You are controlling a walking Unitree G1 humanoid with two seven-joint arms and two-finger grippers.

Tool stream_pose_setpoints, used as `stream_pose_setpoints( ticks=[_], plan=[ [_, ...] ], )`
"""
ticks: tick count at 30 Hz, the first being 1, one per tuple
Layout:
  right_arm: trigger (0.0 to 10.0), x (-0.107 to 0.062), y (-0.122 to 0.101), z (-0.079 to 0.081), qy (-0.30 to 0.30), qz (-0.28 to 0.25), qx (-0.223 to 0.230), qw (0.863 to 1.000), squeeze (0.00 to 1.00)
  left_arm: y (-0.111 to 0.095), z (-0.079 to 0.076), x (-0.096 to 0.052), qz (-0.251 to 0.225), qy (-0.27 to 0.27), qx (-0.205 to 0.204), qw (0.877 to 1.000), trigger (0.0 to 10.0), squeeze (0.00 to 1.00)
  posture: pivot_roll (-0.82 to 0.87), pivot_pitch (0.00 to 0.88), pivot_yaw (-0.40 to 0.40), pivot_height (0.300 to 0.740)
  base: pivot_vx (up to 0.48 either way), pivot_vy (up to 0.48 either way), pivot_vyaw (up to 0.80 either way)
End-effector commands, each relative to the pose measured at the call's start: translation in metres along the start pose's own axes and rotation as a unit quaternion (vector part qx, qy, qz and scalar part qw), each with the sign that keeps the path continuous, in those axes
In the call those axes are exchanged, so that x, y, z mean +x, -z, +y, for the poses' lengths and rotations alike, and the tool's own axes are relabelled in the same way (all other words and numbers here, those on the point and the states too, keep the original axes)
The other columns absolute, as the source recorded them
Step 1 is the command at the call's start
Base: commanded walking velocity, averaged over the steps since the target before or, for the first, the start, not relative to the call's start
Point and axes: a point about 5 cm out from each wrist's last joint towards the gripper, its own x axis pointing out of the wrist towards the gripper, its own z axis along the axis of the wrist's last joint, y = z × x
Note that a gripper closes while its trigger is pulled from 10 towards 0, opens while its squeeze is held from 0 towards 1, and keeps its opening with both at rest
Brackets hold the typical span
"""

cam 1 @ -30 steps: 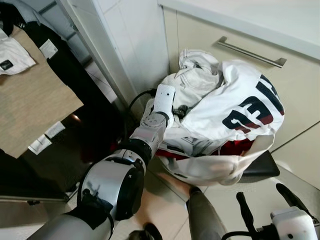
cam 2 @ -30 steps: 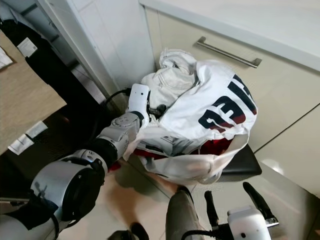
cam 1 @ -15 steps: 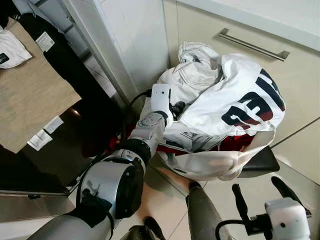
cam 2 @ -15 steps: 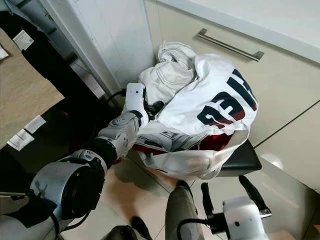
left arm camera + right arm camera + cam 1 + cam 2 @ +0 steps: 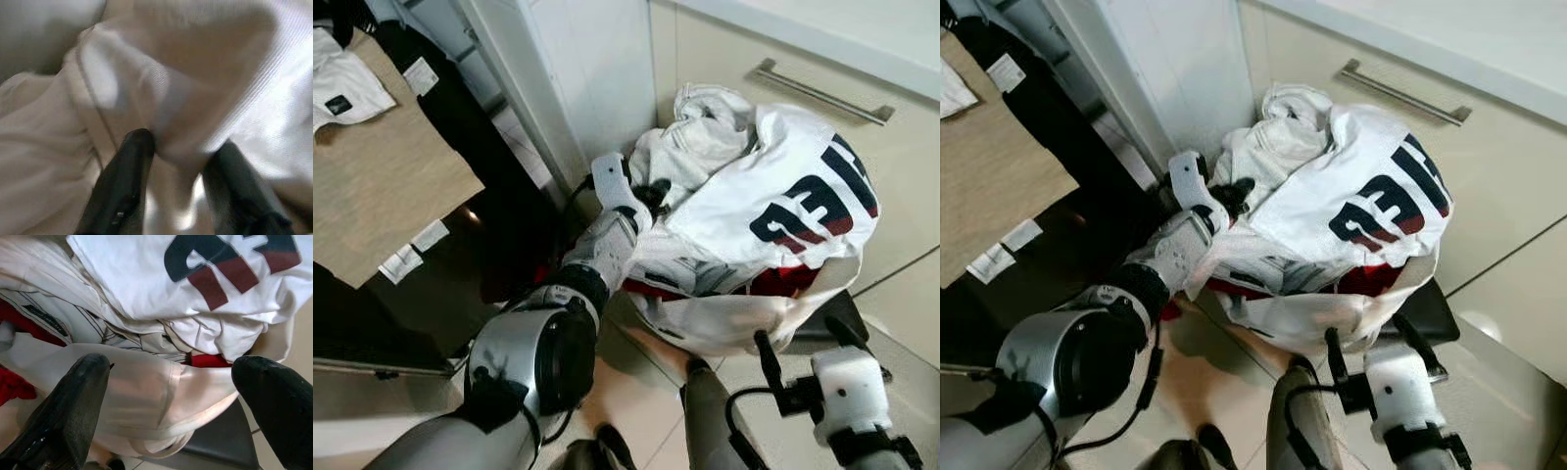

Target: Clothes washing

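Note:
A heap of laundry sits in a white bag (image 5: 724, 328) on a dark stool (image 5: 837, 311) against the cabinet. On top lie a white jersey (image 5: 803, 166) with navy and red letters and a cream-white garment (image 5: 705, 147); red cloth (image 5: 783, 279) peeks out below. My left gripper (image 5: 651, 189) is pushed into the heap's left side. In the left wrist view its fingers (image 5: 129, 152) pinch a fold of the cream-white garment (image 5: 195, 88). My right gripper (image 5: 803, 343) hovers open just in front of the bag's lower edge, fingers (image 5: 73, 401) spread wide.
A beige drawer front with a metal handle (image 5: 822, 90) stands behind the heap. A white panel (image 5: 578, 69) rises at the left of it. A tan surface (image 5: 382, 196) with folded clothes and dark garments lies at far left. A person's leg (image 5: 705, 421) shows below on the tiled floor.
My left gripper has pushed higher and deeper into the heap's left side. My right gripper has moved forward and slightly down to the bag's front.

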Motion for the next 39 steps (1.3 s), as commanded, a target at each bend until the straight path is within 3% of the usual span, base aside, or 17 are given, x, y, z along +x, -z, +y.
stream_pose_setpoints(
  ticks=[1,5,10,13,16,17,18,20,24,30,33,39],
  plan=[
    [10.0,0.000,0.007,0.002,-0.001,0.016,0.014,1.000,0.00,0.007,-0.025,0.005,-0.006,0.034,-0.052,0.998,0.0,0.00,-0.47,0.170,0.187,0.740,0.000,0.000,0.00],
    [10.0,0.009,0.009,0.002,-0.004,0.012,0.016,1.000,0.00,0.001,-0.030,0.006,-0.021,0.045,-0.097,0.994,0.0,0.00,-0.44,0.138,0.190,0.740,0.000,0.000,0.00],
    [10.0,0.014,0.010,0.003,-0.005,0.009,0.017,1.000,0.00,-0.003,-0.033,0.007,-0.026,0.054,-0.106,0.993,0.0,0.00,-0.43,0.122,0.193,0.740,0.000,0.000,0.00],
    [10.0,0.036,0.011,0.005,-0.007,-0.008,0.020,1.000,0.00,-0.030,-0.046,0.010,-0.064,0.091,-0.123,0.986,0.0,0.00,-0.38,0.065,0.205,0.740,0.000,0.000,0.00],
    [10.0,0.041,0.011,0.005,-0.008,-0.011,0.020,1.000,0.00,-0.036,-0.048,0.010,-0.072,0.099,-0.125,0.985,0.0,0.00,-0.38,0.065,0.205,0.740,0.000,0.000,0.00],
    [10.0,0.047,0.012,0.006,-0.008,-0.015,0.020,1.000,0.00,-0.046,-0.054,0.011,-0.084,0.115,-0.125,0.982,0.0,0.00,-0.36,0.038,0.207,0.740,0.000,0.000,0.00],
    [10.0,0.053,0.011,0.007,-0.008,-0.020,0.021,1.000,0.00,-0.054,-0.063,0.011,-0.090,0.139,-0.091,0.982,0.0,0.00,-0.35,0.023,0.208,0.740,0.000,0.000,0.00],
    [10.0,0.053,0.011,0.007,-0.008,-0.020,0.021,1.000,0.00,-0.054,-0.063,0.011,-0.090,0.139,-0.091,0.982,0.0,0.00,-0.35,0.023,0.208,0.740,0.000,0.000,0.00],
    [10.0,0.078,0.009,0.009,-0.010,-0.040,0.021,0.999,0.00,-0.075,-0.071,0.009,-0.117,0.180,-0.060,0.975,0.0,0.00,-0.31,0.000,0.215,0.740,0.000,0.000,0.00],
    [10.0,0.088,0.009,0.010,-0.011,-0.049,0.019,0.999,0.00,-0.095,-0.078,0.007,-0.142,0.199,-0.051,0.968,0.0,0.00,-0.30,0.000,0.217,0.740,0.000,0.000,0.00],
    [10.0,0.092,0.009,0.010,-0.009,-0.054,0.018,0.998,0.00,-0.127,-0.092,0.002,-0.183,0.224,-0.042,0.956,0.0,0.00,-0.30,0.000,0.220,0.740,0.000,0.000,0.00],
    [10.0,0.102,0.008,0.009,-0.001,-0.066,0.017,0.998,0.00,-0.197,-0.129,-0.021,-0.265,0.276,0.028,0.924,0.0,0.00,-0.30,0.000,0.226,0.740,0.000,0.000,0.00]
  ],
)
